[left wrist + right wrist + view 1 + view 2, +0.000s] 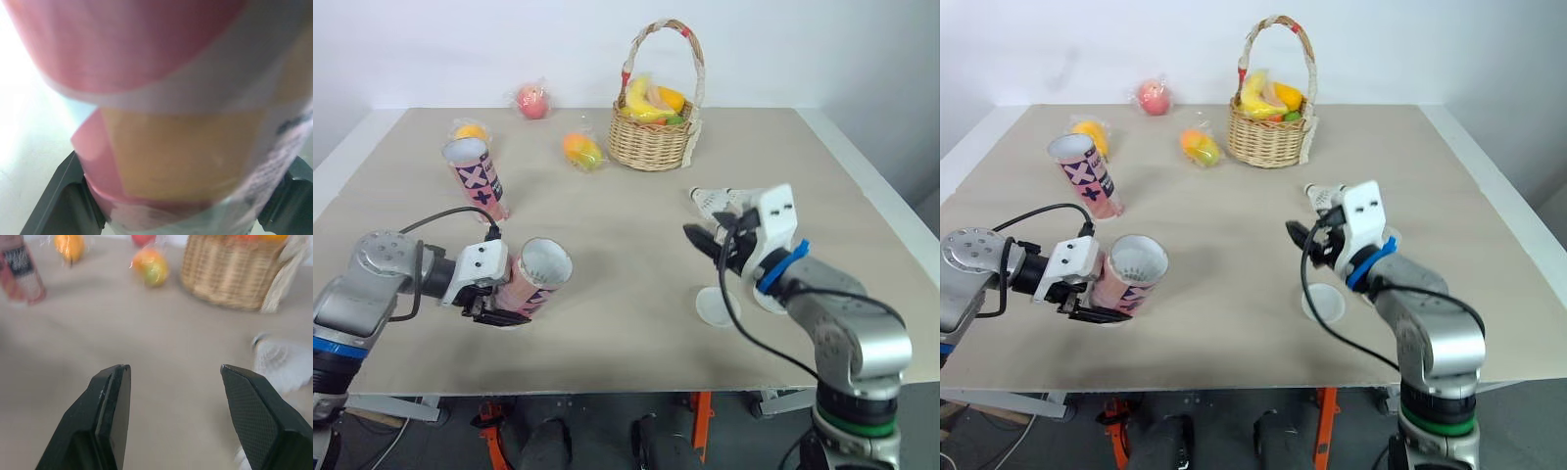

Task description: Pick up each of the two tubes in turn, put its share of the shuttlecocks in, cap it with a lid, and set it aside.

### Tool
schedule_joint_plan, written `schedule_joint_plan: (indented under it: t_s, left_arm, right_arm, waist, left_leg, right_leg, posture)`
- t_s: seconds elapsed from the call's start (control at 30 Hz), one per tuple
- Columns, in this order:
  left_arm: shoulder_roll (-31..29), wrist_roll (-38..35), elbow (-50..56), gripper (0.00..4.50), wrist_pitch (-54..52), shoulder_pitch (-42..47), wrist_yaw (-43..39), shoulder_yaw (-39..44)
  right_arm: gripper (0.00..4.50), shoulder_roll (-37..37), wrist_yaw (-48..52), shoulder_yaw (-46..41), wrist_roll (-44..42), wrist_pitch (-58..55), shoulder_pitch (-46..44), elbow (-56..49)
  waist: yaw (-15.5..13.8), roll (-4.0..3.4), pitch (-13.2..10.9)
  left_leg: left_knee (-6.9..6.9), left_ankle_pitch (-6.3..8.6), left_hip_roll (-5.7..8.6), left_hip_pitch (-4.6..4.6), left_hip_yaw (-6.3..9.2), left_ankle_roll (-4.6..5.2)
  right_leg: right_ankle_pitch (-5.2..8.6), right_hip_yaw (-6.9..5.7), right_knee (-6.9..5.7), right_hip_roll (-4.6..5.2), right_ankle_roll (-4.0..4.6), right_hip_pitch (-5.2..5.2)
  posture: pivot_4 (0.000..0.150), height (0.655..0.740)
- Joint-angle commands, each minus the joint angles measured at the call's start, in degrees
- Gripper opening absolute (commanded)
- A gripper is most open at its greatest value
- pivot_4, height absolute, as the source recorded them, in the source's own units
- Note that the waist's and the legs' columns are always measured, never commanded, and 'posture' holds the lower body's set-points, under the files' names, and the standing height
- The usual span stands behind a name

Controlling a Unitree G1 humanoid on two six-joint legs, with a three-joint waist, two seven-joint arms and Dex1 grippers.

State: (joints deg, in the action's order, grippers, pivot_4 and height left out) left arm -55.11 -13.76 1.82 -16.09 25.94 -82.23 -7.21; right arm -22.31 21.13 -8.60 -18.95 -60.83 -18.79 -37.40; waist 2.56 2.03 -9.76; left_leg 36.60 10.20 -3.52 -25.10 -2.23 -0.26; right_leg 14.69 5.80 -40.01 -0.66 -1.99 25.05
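One beige table (636, 225) carries everything. Wicker basket (651, 142) with bananas and other fruit sits at the far middle.

Two pink patterned tubes, both uncapped. The second tube (478, 181) stands on its base at the far left, long axis near vertical, open mouth up. The held tube (533, 279) is at the near left, off the table surface, long axis slanted: white open mouth up and toward the robot's right, bottom end down toward the left arm.

Left gripper (504, 308) has its fingers (63, 205) clamped on either side of the held tube's lower body. Right gripper (173, 369) hovers over the table right of centre, fingers spread wide, nothing between them.

White round lid (715, 305) lies flat on the table just on the near side of the right gripper. White shuttlecocks (715, 201) lie just beyond that gripper.

Three wrapped fruits near the far edge: peach (532, 100), orange (470, 131) beside the second tube, mango (582, 150) left of the basket.
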Motion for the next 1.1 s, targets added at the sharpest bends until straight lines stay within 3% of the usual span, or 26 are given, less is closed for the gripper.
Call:
schedule_joint_plan:
  t_s: [0.03, 0.37, 0.87, 1.0, 1.1]
  left_arm:
    - [0.3, 0.7, -1.3, 3.34, 1.2, 1.5, -1.1, -1.1]
    - [0.4, 0.9, -1.5, 3.34, 1.8, 2.6, -1.8, -1.5]
    - [-0.1, 0.2, 0.8, 3.34, 0.1, 1.3, -0.7, -0.2]
    - [-0.3, -0.1, 1.6, 3.34, -0.4, 0.7, -0.3, 0.1]
    - [-0.4, -0.2, 2.2, 3.34, -0.8, 0.2, -0.1, 0.3]
  right_arm:
    - [3.18, -2.2, -2.6, 0.1, 1.5, -1.6, 2.3, -2.8]
    - [3.18, 0.6, -9.2, 2.3, 5.9, 1.1, 0.9, 7.8]
    - [3.18, 2.0, -13.7, 10.5, 16.9, 17.9, -6.8, 28.6]
    - [2.04, 2.7, -13.6, 10.7, 17.9, 20.7, -8.3, 31.1]
    - [0.47, 3.1, -12.7, 11.1, 18.0, 21.3, -7.9, 30.3]
  waist:
    - [0.1, 0.01, 0.0]
    - [0.1, 0.03, 0.0]
    - [0.1, 0.03, 0.0]
    - [0.1, 0.03, 0.0]
    - [0.1, 0.03, 0.0]
  left_leg:
    - [0.05, 0.00, 0.03, 0.00, -0.03, 0.00]
    - [0.04, -0.03, 0.03, 0.01, -0.05, 0.05]
    - [0.00, -0.03, 0.05, 0.00, -0.03, 0.06]
    - [0.00, -0.03, 0.07, -0.03, -0.05, 0.05]
    - [-0.03, -0.03, 0.07, -0.03, -0.01, 0.05]
  right_leg:
    - [0.01, 0.03, 0.01, 0.02, 0.01, -0.02]
    - [-0.08, 0.08, 0.02, 0.00, -0.11, -0.01]
    - [-0.07, 0.08, 0.02, -0.01, -0.12, 0.00]
    - [-0.05, 0.11, 0.01, 0.01, -0.13, 0.03]
    - [-0.02, 0.07, 0.01, 0.00, -0.11, 0.02]
  posture:
    - [0.150, 0.7400]
    - [0.150, 0.7400]
    - [0.150, 0.7400]
    - [0.150, 0.7400]
    - [0.150, 0.7400]
